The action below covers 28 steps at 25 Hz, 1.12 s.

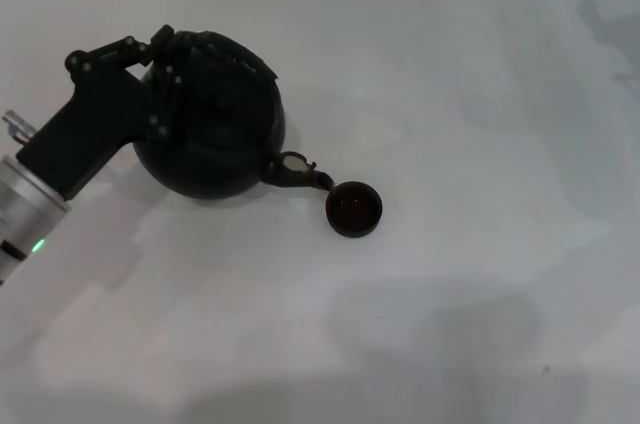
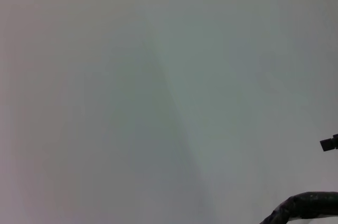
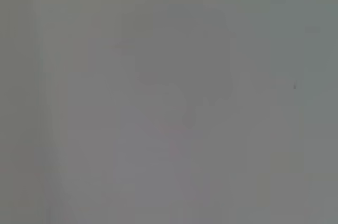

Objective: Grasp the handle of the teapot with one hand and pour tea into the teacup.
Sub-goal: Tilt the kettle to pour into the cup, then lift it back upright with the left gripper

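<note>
The large black teapot [image 1: 215,129] is tilted toward the right in the head view, with its short spout [image 1: 300,172] pointing down at the rim of the small dark teacup [image 1: 354,209]. My left gripper [image 1: 165,56] comes in from the left and is shut on the teapot's arched handle [image 1: 240,49], holding the pot up. A curved piece of the rough handle [image 2: 306,205] shows at the corner of the left wrist view. The cup stands upright on the white table just right of the spout. My right gripper is out of view.
The white table [image 1: 480,94] stretches around the pot and cup. The right wrist view shows only a plain pale surface [image 3: 169,97].
</note>
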Available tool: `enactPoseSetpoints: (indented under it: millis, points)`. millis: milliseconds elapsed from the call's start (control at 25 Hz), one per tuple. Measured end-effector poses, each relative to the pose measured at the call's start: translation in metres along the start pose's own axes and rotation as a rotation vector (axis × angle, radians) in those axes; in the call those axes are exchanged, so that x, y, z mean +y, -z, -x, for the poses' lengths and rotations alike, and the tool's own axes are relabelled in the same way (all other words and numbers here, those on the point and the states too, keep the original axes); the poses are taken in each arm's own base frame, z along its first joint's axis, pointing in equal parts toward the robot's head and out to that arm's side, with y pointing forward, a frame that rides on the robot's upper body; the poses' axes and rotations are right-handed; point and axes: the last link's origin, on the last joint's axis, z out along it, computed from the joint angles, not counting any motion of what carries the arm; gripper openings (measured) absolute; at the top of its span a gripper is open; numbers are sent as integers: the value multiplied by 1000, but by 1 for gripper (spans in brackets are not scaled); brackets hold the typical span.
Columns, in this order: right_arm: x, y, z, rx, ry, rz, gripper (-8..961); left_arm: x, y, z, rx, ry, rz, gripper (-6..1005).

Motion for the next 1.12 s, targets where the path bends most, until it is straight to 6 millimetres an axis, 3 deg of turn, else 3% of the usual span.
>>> enactPoseSetpoints:
  millis: [320,560,1120]
  points:
    - [1,2,-4,12,-6,0,858,-9,-8,-2,4,-42,18,128]
    - [1,2,-3,12,-6,-1,858,-4,-21,-6,25,-103,72,125]
    - [3,-1,-1,6,-5,4,858,1,-27,-7,36,-197,91,119]
